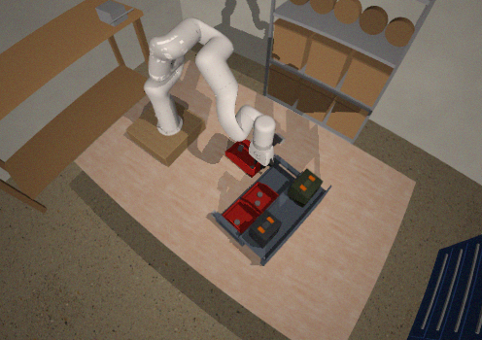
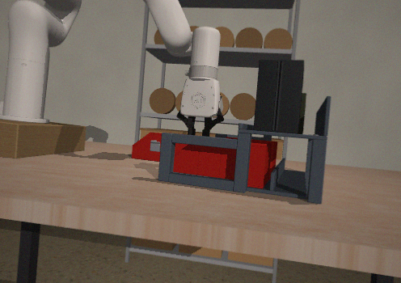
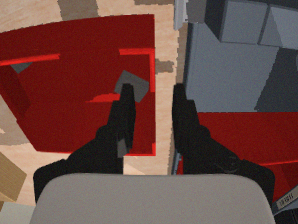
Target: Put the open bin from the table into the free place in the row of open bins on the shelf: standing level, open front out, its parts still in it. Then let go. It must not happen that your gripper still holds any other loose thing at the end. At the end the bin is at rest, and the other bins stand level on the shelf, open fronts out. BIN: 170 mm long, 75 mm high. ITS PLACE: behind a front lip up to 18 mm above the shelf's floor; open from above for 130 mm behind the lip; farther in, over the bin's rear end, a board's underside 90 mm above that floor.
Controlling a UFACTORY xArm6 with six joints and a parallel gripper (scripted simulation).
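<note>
The red open bin [image 1: 241, 155] stands on the table beside the grey shelf unit [image 1: 272, 212]; it also shows in the exterior view [image 2: 147, 145] and fills the left of the wrist view [image 3: 80, 83]. A grey part [image 3: 133, 86] lies inside it. My gripper [image 3: 153, 98] points straight down over the bin's wall nearest the shelf. One finger is inside the bin and one outside, with a gap to the wall, so it is open and holds nothing. It also shows in the top and exterior views [image 1: 255, 165] [image 2: 199, 133]. A bare grey stretch of shelf floor [image 3: 226, 63] lies right of the fingers.
The shelf holds two red bins [image 1: 250, 206], a dark grey bin [image 1: 264, 228] and a green bin [image 1: 305, 187]. A cardboard block [image 1: 165, 139] carries the arm's base. A tall rack of boxes [image 1: 335, 66] stands behind the table.
</note>
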